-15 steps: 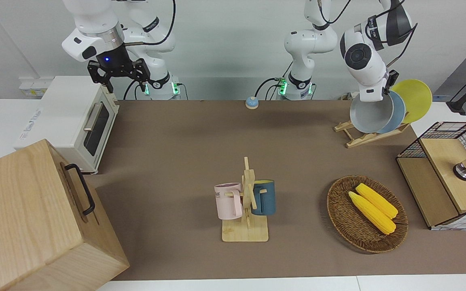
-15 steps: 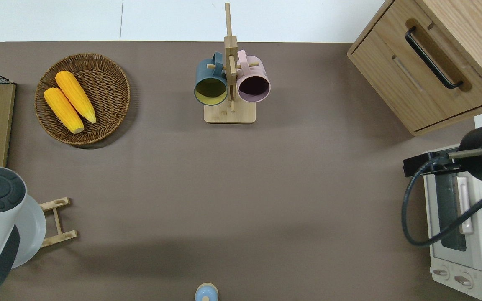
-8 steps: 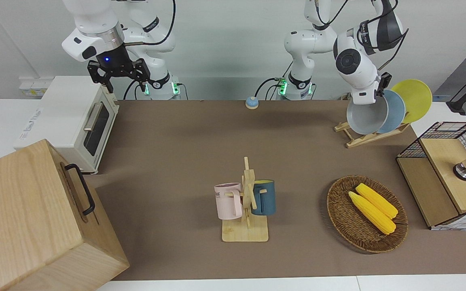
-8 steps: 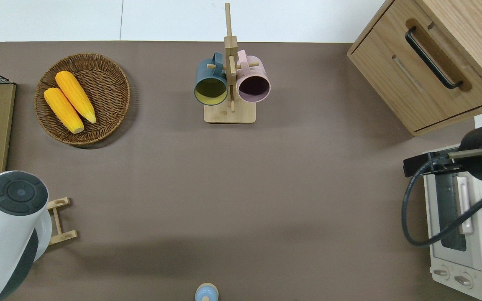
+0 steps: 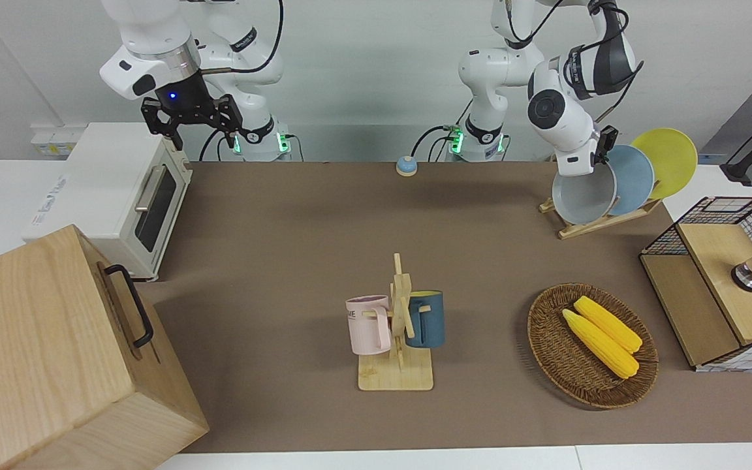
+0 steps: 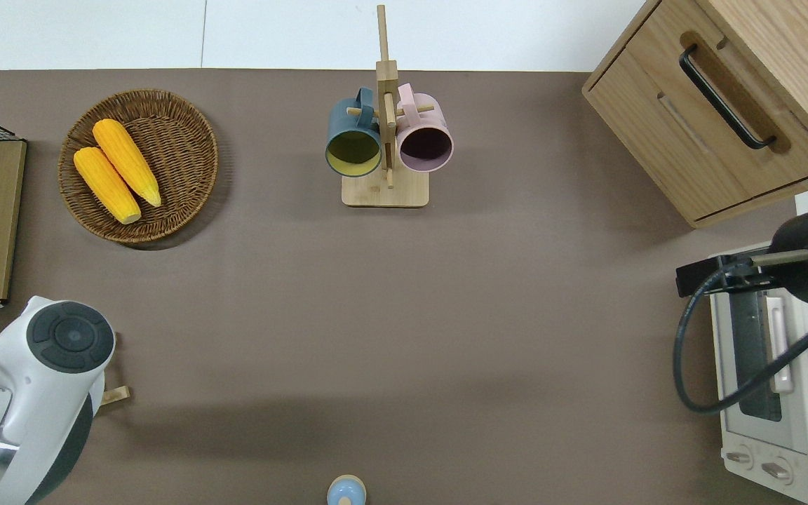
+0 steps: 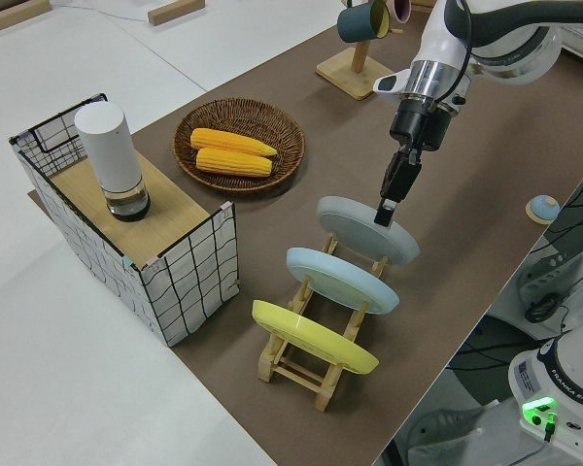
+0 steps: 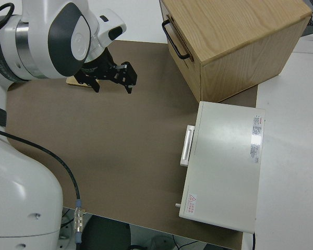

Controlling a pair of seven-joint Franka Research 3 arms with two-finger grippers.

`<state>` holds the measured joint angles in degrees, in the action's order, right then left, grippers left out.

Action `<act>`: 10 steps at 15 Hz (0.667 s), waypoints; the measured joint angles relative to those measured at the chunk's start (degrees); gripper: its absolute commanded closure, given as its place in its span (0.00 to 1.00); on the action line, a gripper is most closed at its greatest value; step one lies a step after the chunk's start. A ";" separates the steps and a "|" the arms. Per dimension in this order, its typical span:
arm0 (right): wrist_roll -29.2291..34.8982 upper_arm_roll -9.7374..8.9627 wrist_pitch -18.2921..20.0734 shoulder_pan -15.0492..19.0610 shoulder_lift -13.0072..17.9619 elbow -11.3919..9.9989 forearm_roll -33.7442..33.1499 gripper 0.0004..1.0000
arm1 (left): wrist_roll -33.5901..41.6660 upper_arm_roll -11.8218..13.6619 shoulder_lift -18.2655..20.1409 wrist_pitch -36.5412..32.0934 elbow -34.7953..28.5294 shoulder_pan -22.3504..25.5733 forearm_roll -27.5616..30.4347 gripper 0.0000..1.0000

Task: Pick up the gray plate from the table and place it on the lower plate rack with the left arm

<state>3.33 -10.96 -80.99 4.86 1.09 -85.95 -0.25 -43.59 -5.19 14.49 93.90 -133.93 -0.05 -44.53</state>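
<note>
The gray plate [image 5: 581, 196] leans on the end slot of the slanted lower plate rack [image 5: 586, 225], beside a sky-blue plate [image 5: 634, 176] and a yellow plate [image 5: 668, 160]. My left gripper [image 7: 388, 210] is shut on the gray plate's [image 7: 367, 229] upper rim, reaching down from above the lower plate rack [image 7: 309, 373]. In the overhead view the left arm [image 6: 60, 351] hides the plate and most of the rack. The rack stands on the table [image 5: 297, 248] at the left arm's end. The right gripper [image 5: 190, 121] is parked and open.
A wicker basket with two corn cobs [image 5: 591, 346] and a wire-and-wood box [image 5: 722, 281] lie farther from the robots than the rack. A mug stand with two cups [image 5: 395, 333] is mid-table. A toaster oven [image 5: 115, 196] and wooden cabinet [image 5: 56, 352] fill the right arm's end.
The left arm has swung toward the table's middle and lowered, carrying the gray plate down onto the rack's end slot. The right arm has not moved.
</note>
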 measured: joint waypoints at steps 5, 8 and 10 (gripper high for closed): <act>0.00 0.00 0.00 0.00 0.00 0.00 0.00 0.01 | -2.15 0.01 0.00 0.94 -1.04 -0.34 -0.12 1.00; 0.00 0.00 0.00 0.00 0.00 0.00 0.00 0.01 | -2.99 0.01 -0.01 1.18 -1.60 -0.50 -0.17 1.00; 0.00 0.00 0.00 0.00 0.00 0.00 0.00 0.01 | -3.78 0.01 -0.03 1.86 -2.05 -0.50 -0.18 1.00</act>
<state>3.33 -10.96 -80.99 4.86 1.09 -85.95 -0.25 -47.37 -5.17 14.46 95.75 -135.97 -0.55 -44.70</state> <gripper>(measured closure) 0.009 0.965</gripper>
